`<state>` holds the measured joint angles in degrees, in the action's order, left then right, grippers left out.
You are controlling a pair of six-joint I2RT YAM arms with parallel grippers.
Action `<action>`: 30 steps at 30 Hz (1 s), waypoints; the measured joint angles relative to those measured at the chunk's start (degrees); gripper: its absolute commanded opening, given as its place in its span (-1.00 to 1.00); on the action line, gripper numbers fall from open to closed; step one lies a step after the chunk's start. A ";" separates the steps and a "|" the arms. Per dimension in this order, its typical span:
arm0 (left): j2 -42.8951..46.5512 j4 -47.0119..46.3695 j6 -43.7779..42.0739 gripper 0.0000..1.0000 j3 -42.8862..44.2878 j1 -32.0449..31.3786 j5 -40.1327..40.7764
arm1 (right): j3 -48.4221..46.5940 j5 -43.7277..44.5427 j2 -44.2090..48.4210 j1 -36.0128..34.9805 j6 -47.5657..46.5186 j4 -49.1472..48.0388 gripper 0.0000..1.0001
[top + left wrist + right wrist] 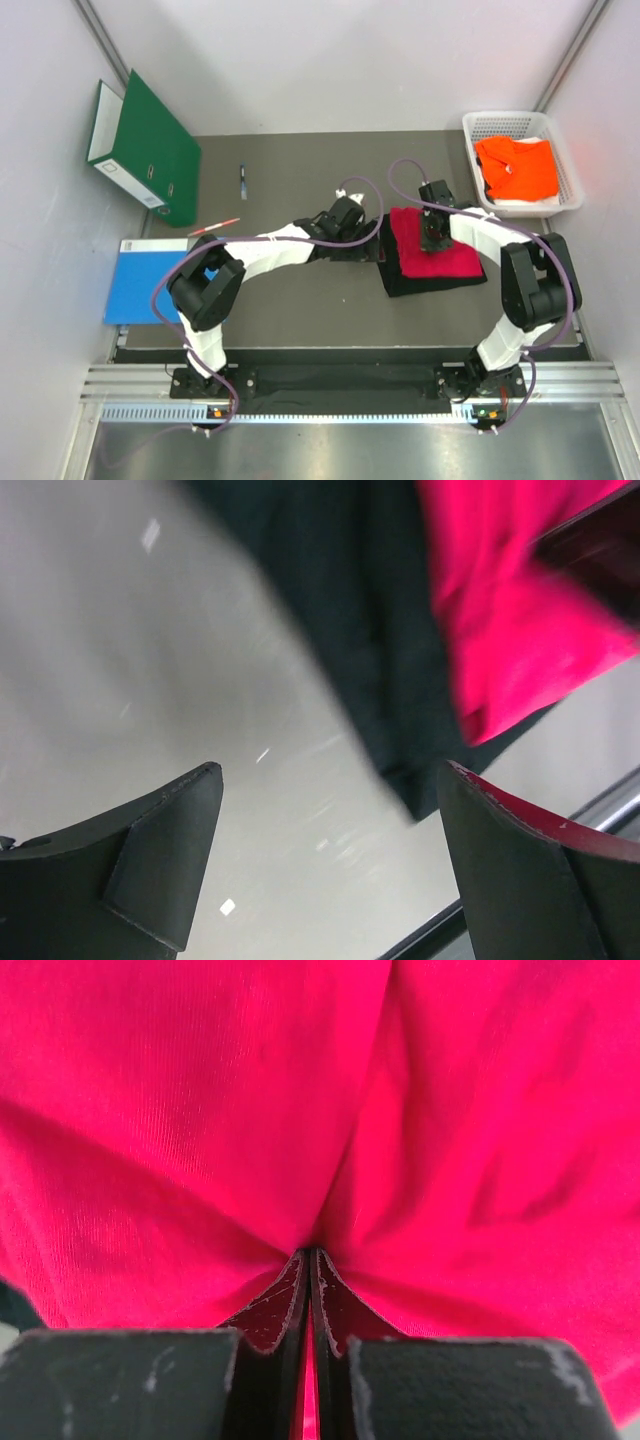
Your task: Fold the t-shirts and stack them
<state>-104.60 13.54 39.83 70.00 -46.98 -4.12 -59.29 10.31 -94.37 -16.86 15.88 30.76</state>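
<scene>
The crimson red t-shirt (450, 262) lies folded on top of the black t-shirt (400, 282) at the table's right middle. My right gripper (433, 240) is down on the red shirt (200, 1110), and its jaws (308, 1252) are shut on a pinch of red cloth. My left gripper (368, 240) is open and empty just left of the pile, above bare table (200, 680). The left wrist view shows the gripper (330, 780) with the black shirt's edge (350, 600) and the red shirt (510, 610) ahead of it. The bright orange t-shirt (517, 165) lies in the basket.
A white basket (520, 118) stands at the back right and holds the orange shirt. A green binder (150, 150) stands at the back left. A flat blue sheet (150, 280) lies at the left edge. A dark pen (243, 182) and a red pen (213, 228) lie on the table.
</scene>
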 measured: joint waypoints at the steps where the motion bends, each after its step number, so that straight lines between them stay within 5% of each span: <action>1: -0.72 -0.35 0.09 0.79 1.57 0.02 -0.13 | -0.02 -0.17 -0.79 0.00 0.26 -0.44 -1.00; 6: -4.02 -1.73 0.35 0.49 7.48 -0.02 -1.18 | -0.42 -0.31 -1.97 0.02 0.85 -1.25 -1.00; 8: -6.14 -1.84 0.55 0.19 10.12 -0.13 -1.38 | -0.46 -0.28 -2.12 0.02 0.92 -1.27 -1.00; 12: -10.01 -1.97 0.63 0.02 13.27 -0.31 -1.46 | -0.48 -0.26 -2.14 0.17 1.38 -1.27 -1.00; 23: -16.59 -2.16 0.76 -0.03 15.54 -0.59 -2.73 | -0.48 -1.22 -2.14 1.40 2.19 -1.33 -1.00; 25: -17.22 -2.71 1.01 -0.36 15.96 -0.61 -3.19 | -0.48 -1.25 -2.14 1.49 2.16 -1.33 -1.00; 27: -17.84 -3.26 1.38 -0.90 16.68 -0.66 -3.58 | -0.48 -1.38 -2.14 1.60 2.16 -1.33 -1.00; 30: -18.49 -3.21 1.40 -1.00 16.92 -0.81 -3.26 | -0.44 -1.60 -2.14 1.75 2.16 -1.40 -1.00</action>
<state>-123.09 10.33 41.23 86.91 -47.79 -7.38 -59.72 8.71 -96.51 -15.11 18.04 29.36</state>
